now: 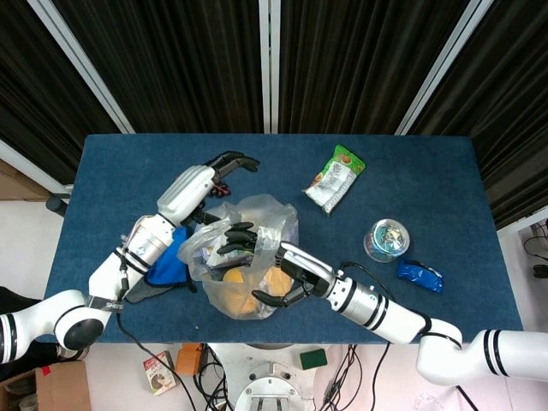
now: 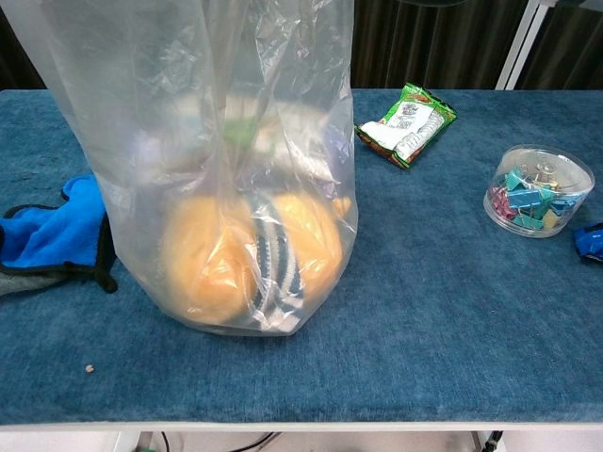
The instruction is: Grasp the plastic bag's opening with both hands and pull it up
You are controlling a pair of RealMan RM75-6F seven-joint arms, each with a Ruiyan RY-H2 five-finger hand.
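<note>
Bag (image 2: 217, 160) stands upright; right robot hand (image 1: 272, 274) seemingly grips it.

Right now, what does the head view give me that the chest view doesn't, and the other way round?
Only the head view shows the left robot hand behind the plastic bag, the right robot hand at the bag's opening, and the whole blue pouch. Only the chest view shows the bag's side wall down to the table and the striped item between the orange things. Both show the bag, blue cloth, snack packet and clip tub.
</note>
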